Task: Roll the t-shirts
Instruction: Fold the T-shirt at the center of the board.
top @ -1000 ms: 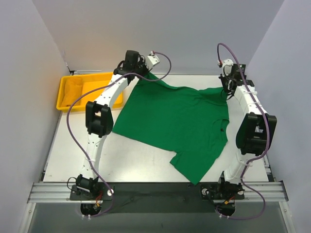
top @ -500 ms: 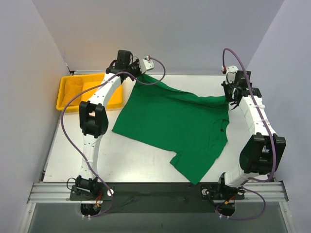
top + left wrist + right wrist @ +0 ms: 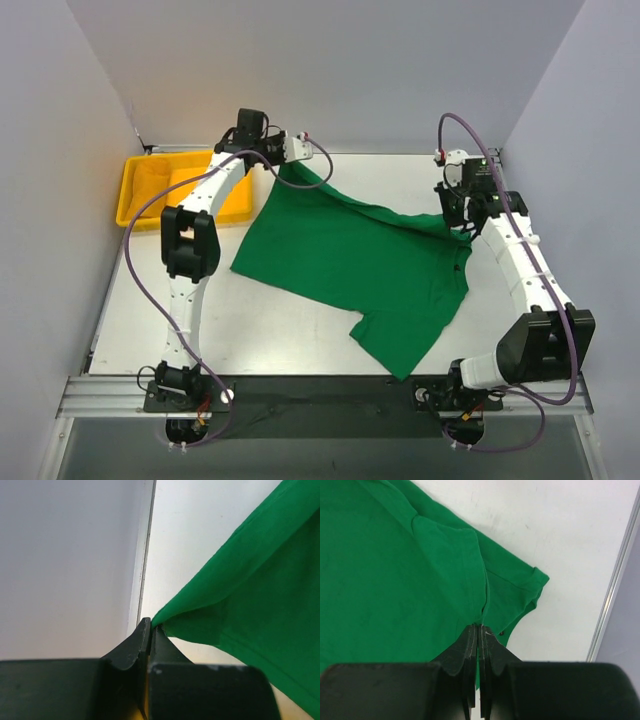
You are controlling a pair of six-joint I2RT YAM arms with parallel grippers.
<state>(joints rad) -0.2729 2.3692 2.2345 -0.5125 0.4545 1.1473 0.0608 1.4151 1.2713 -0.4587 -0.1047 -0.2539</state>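
A bright green t-shirt [image 3: 360, 260] lies spread over the middle of the white table, one sleeve pointing to the near edge. My left gripper [image 3: 285, 166] is shut on its far left corner and holds that corner lifted; the pinch shows in the left wrist view [image 3: 151, 625], with the cloth [image 3: 250, 590] hanging away to the right. My right gripper [image 3: 457, 218] is shut on the shirt's far right edge; in the right wrist view [image 3: 480, 627] the jaws pinch a fold of the shirt [image 3: 395, 570] above the table.
A yellow plastic tray [image 3: 145, 192] sits at the far left of the table, partly under the left arm. Grey walls close in on the left, back and right. A metal rail [image 3: 320, 392] runs along the near edge.
Both grippers kept their hold on the shirt. The left gripper shifted slightly left; the right gripper moved nearer and inward, so the far edge now sags and folds between them.
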